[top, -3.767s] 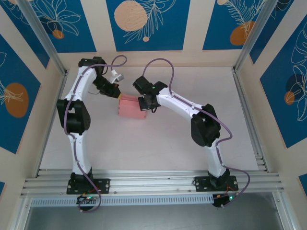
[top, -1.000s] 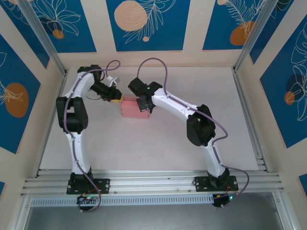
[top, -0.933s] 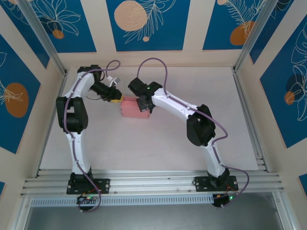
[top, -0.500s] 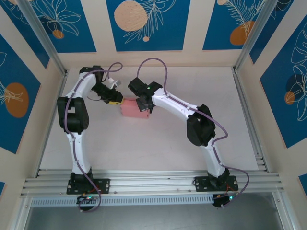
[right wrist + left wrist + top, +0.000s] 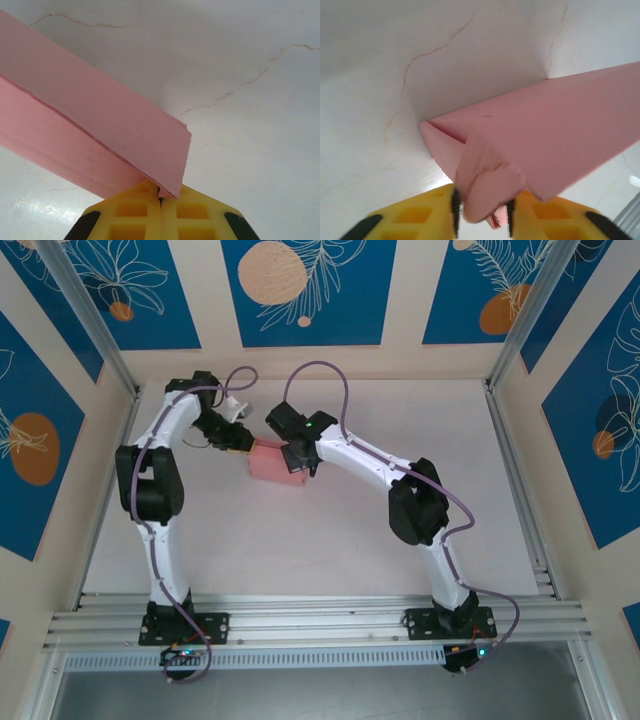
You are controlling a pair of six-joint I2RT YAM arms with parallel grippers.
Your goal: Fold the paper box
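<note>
Starting at your left, the left gripper (image 5: 240, 443) sits left of the centre of the white table (image 5: 300, 540), pointing right at the paper box (image 5: 275, 462). In its wrist view you see the left gripper (image 5: 482, 216) closing around the box's crumpled end flap (image 5: 487, 185), with the pink card filling the gap between the two yellow fingers (image 5: 420, 220). The paper box (image 5: 560, 135) runs away from that flap to the right as a long pink folded body resting on the table, its open corner showing just above the flap. In the overhead view it lies between the two grippers, towards the back of the table and left of centre. On your right, the right gripper (image 5: 300, 455) meets the box's right end from above. Its wrist view shows the right gripper (image 5: 160, 200) clenched tight, fingers pressed together on a thin corner edge of the paper box (image 5: 90, 135), which slants away up and to the left
</note>
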